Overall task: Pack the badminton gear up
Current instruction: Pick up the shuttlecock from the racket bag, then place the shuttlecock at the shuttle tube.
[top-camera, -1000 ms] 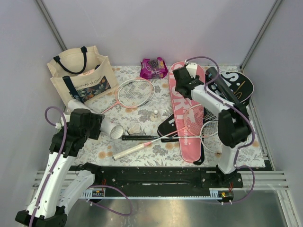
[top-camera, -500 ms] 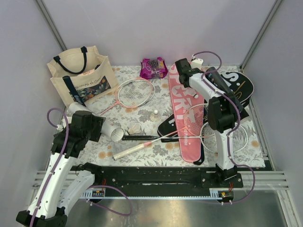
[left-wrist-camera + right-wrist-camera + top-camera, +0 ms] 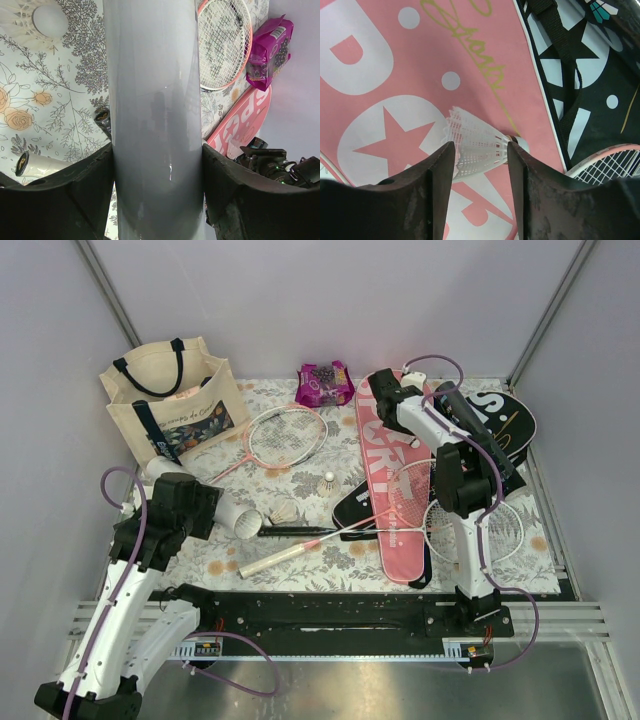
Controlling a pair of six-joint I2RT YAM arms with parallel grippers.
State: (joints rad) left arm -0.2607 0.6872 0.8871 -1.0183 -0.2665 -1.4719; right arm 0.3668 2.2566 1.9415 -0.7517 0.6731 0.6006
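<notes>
Left gripper [image 3: 156,150] is clamped on the white tube [image 3: 152,75], both ends cut off in the wrist view. Right gripper [image 3: 480,146] straddles a shuttlecock [image 3: 475,142] on the pink cover [image 3: 480,40]; can't tell if it's actually pinching.

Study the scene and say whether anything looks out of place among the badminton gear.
The purple snack packet, at the far edge between the canvas tote and the pink SPORT cover, looks out of place: it is food, not badminton equipment.

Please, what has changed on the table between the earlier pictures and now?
The right gripper reached farther back and came down astride the shuttlecock on the pink cover. The left gripper stays shut on the white tube; everything else lies as before.
</notes>
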